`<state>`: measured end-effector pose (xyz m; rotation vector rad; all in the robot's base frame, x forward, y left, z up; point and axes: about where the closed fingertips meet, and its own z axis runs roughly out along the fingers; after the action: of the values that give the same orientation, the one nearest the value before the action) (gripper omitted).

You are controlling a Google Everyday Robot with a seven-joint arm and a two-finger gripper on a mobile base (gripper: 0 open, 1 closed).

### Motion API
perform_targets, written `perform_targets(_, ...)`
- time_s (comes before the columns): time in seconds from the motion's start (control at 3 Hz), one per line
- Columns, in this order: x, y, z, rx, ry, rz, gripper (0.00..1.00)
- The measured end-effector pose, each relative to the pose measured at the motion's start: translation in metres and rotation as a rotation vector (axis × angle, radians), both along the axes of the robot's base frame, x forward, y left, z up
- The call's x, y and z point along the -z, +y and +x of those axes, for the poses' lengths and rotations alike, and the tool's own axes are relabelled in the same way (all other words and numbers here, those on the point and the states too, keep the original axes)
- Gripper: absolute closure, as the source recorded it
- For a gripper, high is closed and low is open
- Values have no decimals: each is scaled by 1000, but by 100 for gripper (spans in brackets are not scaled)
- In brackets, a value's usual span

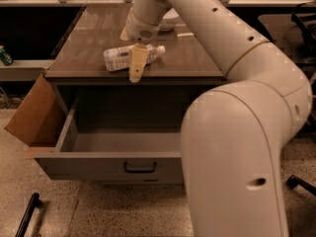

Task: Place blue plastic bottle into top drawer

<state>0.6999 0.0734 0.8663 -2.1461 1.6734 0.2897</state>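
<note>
The blue plastic bottle lies on its side on the brown counter top, near the front edge, its white cap pointing right. My gripper hangs down from the white arm and crosses in front of the bottle's middle, its tip reaching the counter's front edge. The top drawer is pulled open below the counter. Its grey box interior is empty, and its dark bar handle sits at the centre of the front panel. The arm's large white body hides the drawer's right part.
A white bowl sits on the counter behind the arm. An open cardboard box leans against the drawer's left side. A green can stands on a shelf at far left. A dark bar lies on the speckled floor.
</note>
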Motion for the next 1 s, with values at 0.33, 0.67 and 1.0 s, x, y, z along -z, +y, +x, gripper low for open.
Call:
perform_targets(0.33, 15, 8, 3, -11, 29, -27, 0)
perform_targets(0.67, 23, 9, 6, -6, 34, -52, 18)
perform_targets(1.0, 26, 7, 7, 0, 35, -66, 42)
